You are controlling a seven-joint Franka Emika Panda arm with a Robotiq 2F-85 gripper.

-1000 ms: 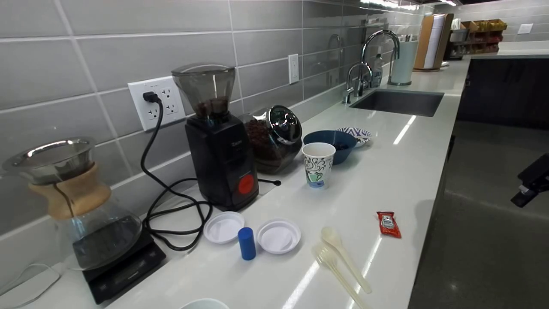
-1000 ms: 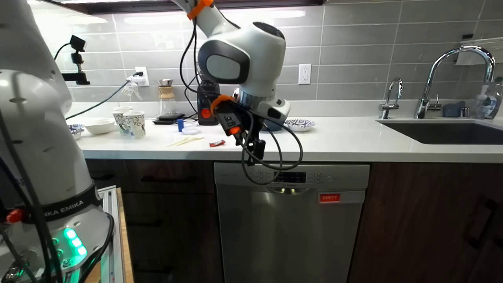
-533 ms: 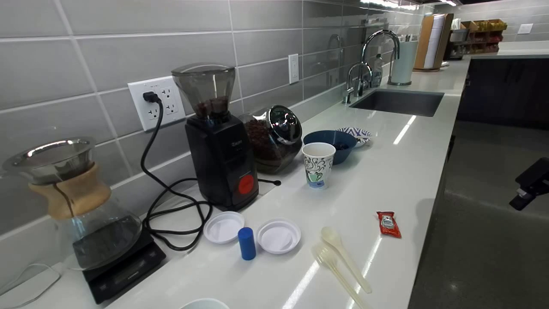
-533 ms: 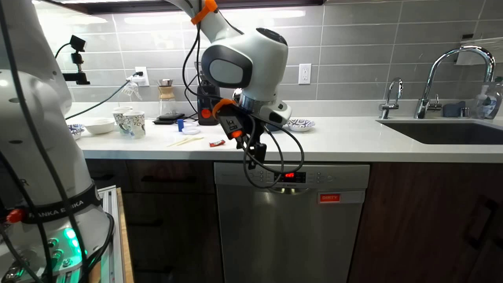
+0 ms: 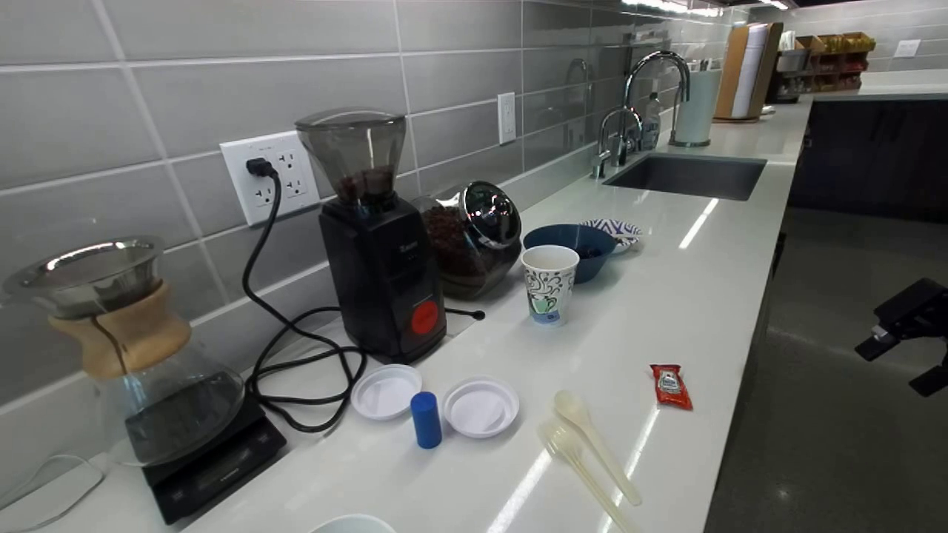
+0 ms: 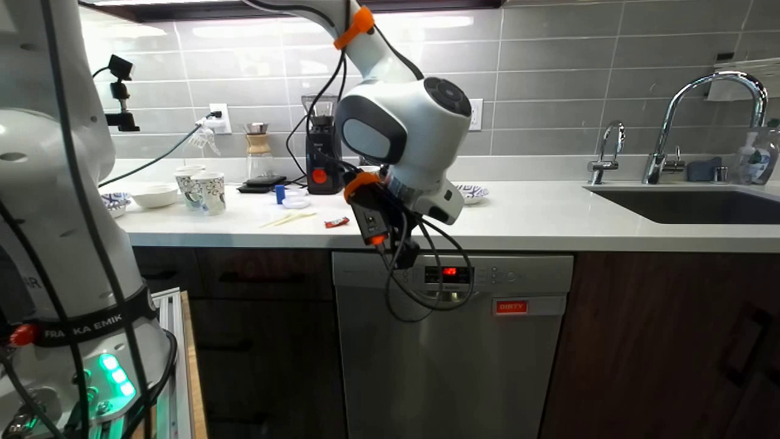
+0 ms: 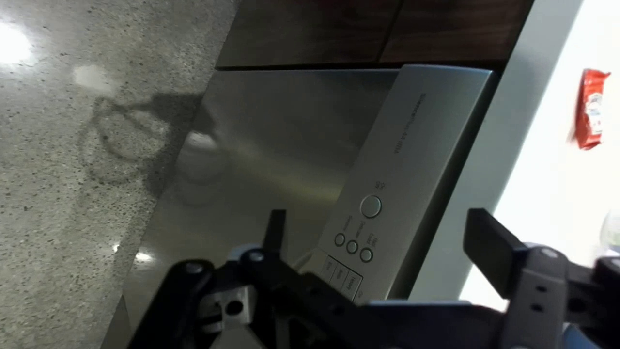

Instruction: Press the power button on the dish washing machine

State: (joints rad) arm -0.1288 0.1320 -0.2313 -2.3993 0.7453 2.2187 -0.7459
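Note:
The dishwasher (image 6: 451,366) is a stainless steel machine under the counter, with a red-lit display (image 6: 450,271) on its front panel. In the wrist view its control panel (image 7: 411,145) runs diagonally. The power button (image 7: 371,206) is round, silver and larger than the small buttons (image 7: 352,247) beside it. My gripper (image 7: 378,218) is open and empty, one finger on each side of the power button in view and apart from it. In an exterior view the gripper (image 6: 402,259) hangs in front of the panel's left part; I cannot make out the button there.
The counter edge (image 7: 489,194) juts out above the panel. A red packet (image 5: 671,386), pale cutlery (image 5: 585,444) and a paper cup (image 5: 549,285) stand or lie on the counter. Loose cables (image 6: 426,305) hang from the wrist. A sink (image 5: 689,176) lies further along.
The dishwasher display has gone from dark to lit red. The arm has moved right and lower in an exterior view, and both gripper fingers now show where one showed before.

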